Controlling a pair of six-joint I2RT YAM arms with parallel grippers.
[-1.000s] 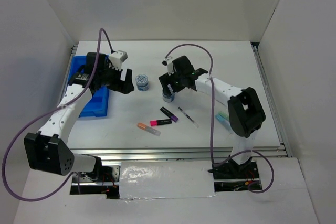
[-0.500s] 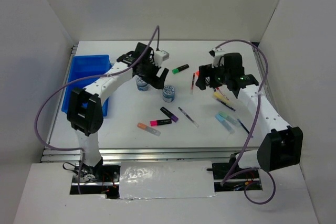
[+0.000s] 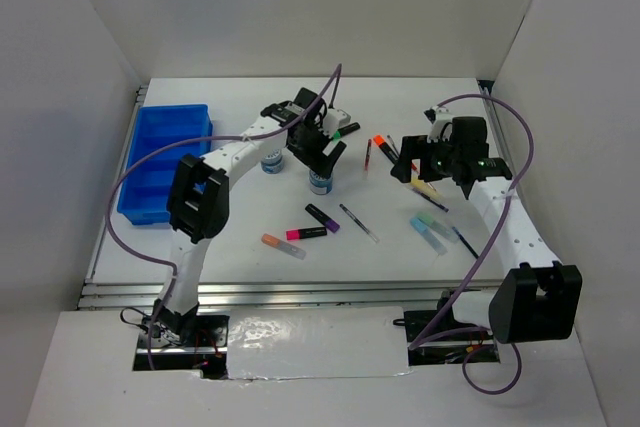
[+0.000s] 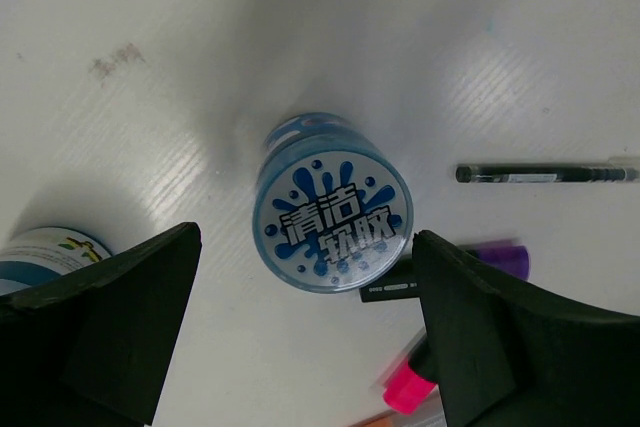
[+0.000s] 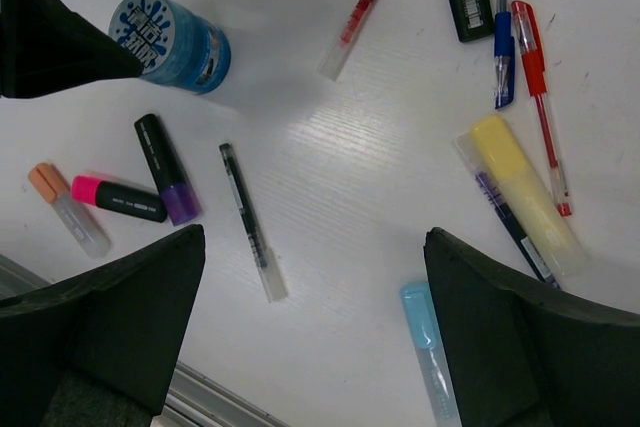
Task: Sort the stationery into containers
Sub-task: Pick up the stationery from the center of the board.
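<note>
- Since half a second ago, the left gripper (image 3: 320,158) has swung right, from near the left gel jar (image 3: 271,161) to the centre gel jar (image 4: 332,227).
- Left gripper: fingers spread apart either side of the centre gel jar, which stands upright on the bench (image 3: 240,252); a gap shows on both sides.
- Right gripper (image 5: 312,237): fingers apart and empty, over bare bench between a thin dark pen (image 5: 250,215) and the yellow highlighter (image 5: 525,197).
- Blue tray (image 3: 175,109): far left of the bench, well apart from the scattered markers.
</note>
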